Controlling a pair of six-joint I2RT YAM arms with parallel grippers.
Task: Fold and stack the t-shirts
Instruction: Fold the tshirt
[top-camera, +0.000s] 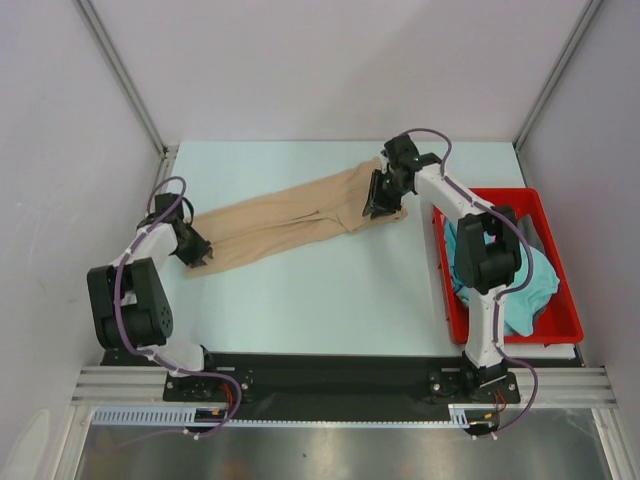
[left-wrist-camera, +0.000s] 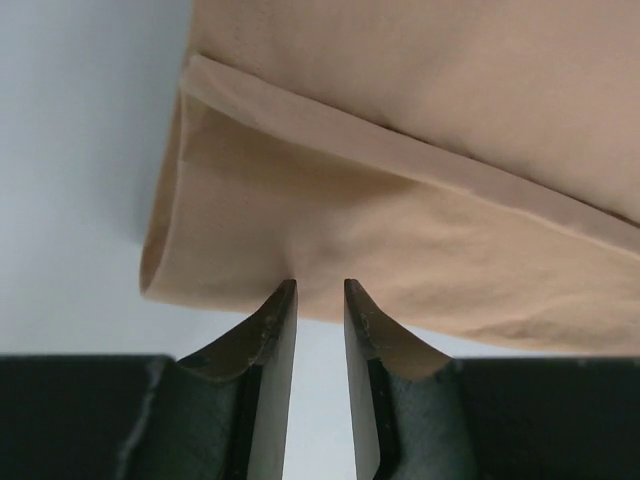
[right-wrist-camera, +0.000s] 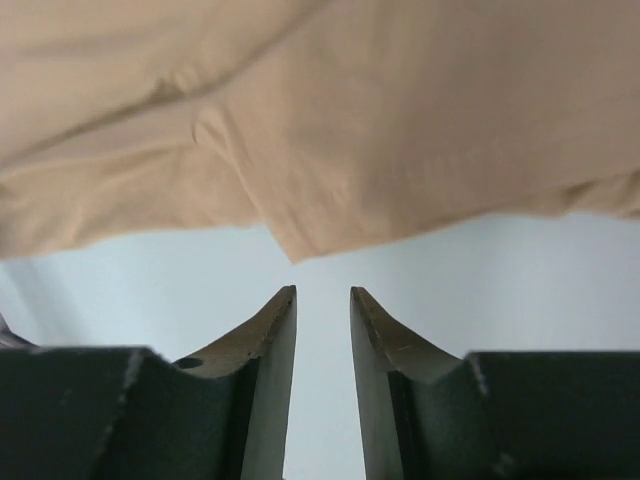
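**Pale table (top-camera: 330, 310), tan t-shirt (top-camera: 290, 222) lying loose between two arms**

Grey walls on three sides, aluminium posts at the far corners, pale blue-white table below. Across its middle, tan t-shirt bunched into a long diagonal band, lower end toward the left, upper end far and right of centre.

On the left end effector (top-camera: 200, 255), jaws parted by a narrow slot, nothing pinched between them. From the left wrist view, fingertips (left-wrist-camera: 275, 310) right at the shirt's near edge, folded hem slanting across above, bare table showing through the slot. Touching the cloth or just short of it: cannot tell. Arm folded back on itself, elbow out toward the left wall, wrist reaching low and rightward to the band's lower end.

On the right end effector (top-camera: 378, 205), jaws likewise parted by a narrow slot, holding nothing. From the right wrist view, fingertips (right-wrist-camera: 280, 310) clear of the cloth, a corner of fabric just ahead, pale table between. Arm stretched far forward from its base, rising beside the red bin (top-camera: 505, 197), wrist tipped down at the band's upper end.

Red bin at the table's right side, teal t-shirt (top-camera: 535, 285) crumpled inside, partly hidden behind the right arm.
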